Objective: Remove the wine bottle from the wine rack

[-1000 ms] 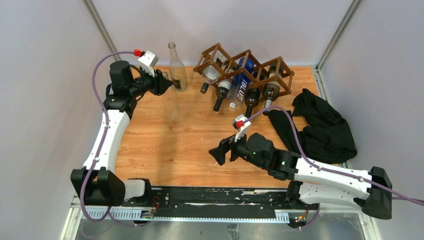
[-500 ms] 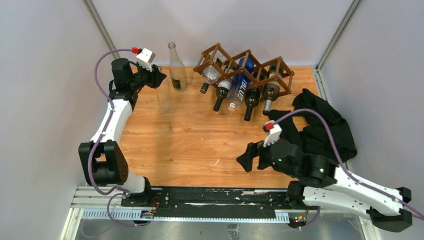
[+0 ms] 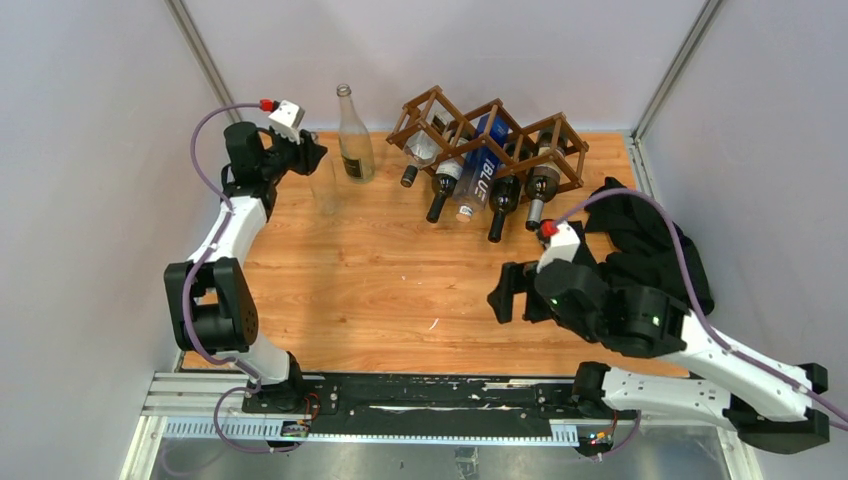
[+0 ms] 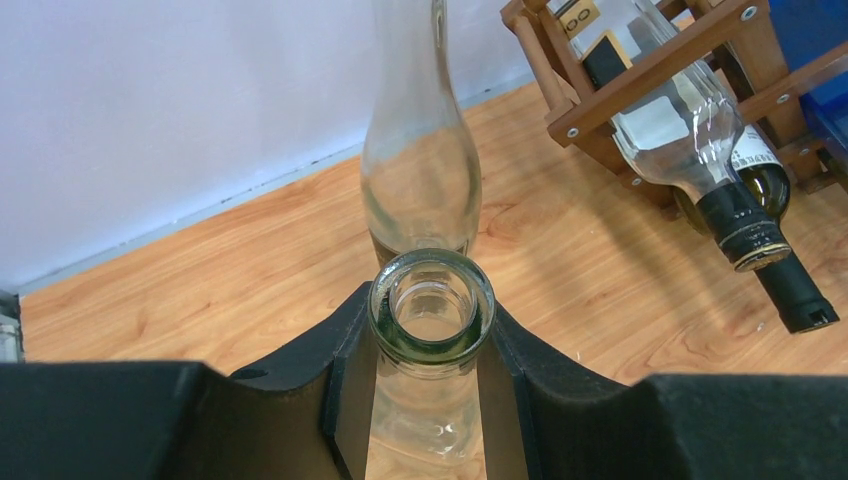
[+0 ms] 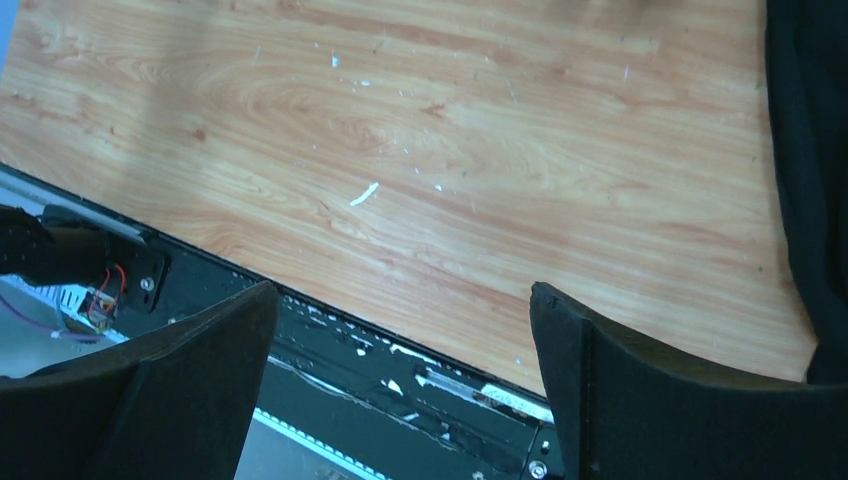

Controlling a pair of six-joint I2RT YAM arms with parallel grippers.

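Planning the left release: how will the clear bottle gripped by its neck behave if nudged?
The clear bottle looks empty: probably light. Tall and narrow in the left gripper, it likely tips easily. Smooth round glass: probably slippery, breakable, apt to roll.

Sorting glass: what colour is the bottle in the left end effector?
Clear bottle, greenish rim; left wrist view shows it best.

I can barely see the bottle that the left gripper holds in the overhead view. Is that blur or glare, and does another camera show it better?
Top external: sharp and evenly lit, no glare; the clear held bottle simply fades into the wooden table behind it. Left wrist: its rim is crisp between the fingers of the left gripper, so use that view.
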